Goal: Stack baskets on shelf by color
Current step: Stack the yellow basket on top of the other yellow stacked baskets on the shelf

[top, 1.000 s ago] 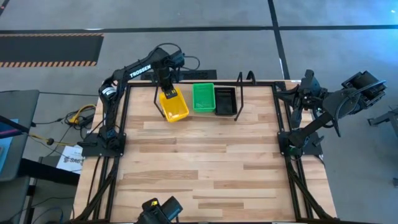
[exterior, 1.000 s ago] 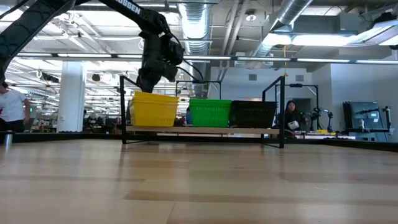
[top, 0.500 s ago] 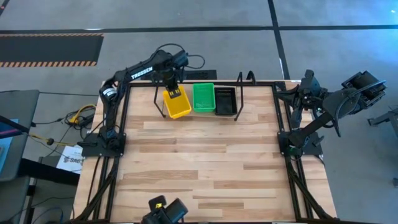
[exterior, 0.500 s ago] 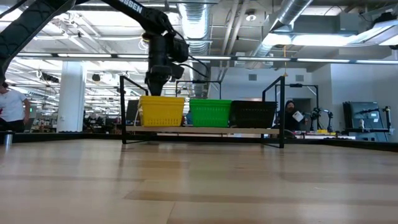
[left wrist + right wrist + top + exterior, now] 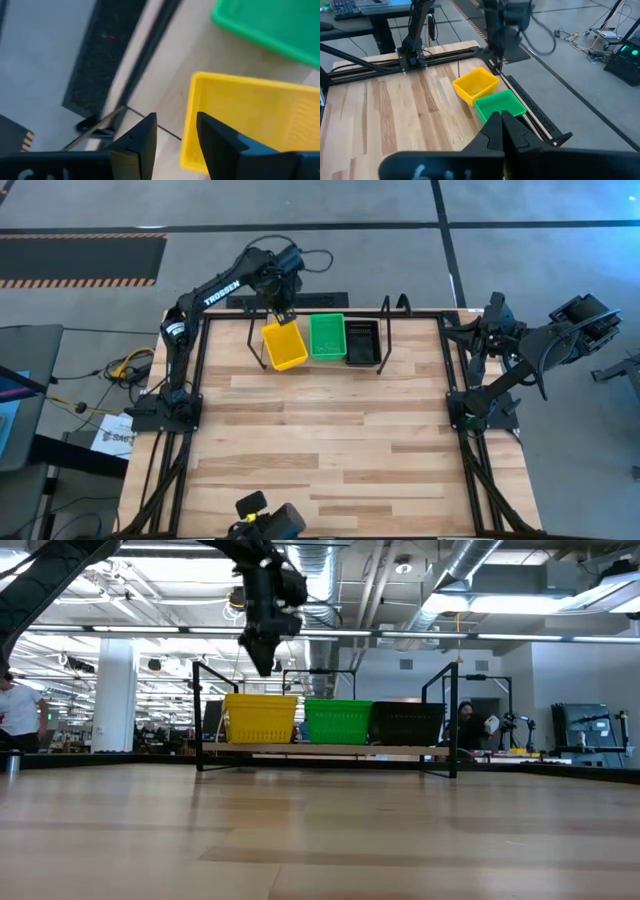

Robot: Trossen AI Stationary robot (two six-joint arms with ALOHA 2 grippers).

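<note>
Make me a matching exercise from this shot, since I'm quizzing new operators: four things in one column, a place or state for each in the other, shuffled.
1. yellow basket
2. green basket
3. black basket
4. left gripper

a. middle of the shelf
b. open, above the shelf
c. shelf end nearest the left arm
d. shelf end nearest the right arm

Pairs: 1-c, 2-a, 3-d, 4-b

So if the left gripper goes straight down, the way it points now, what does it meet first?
Probably the far rim of the yellow basket on the shelf. The left gripper, open, hangs just above that edge; exact depth is unclear.
</note>
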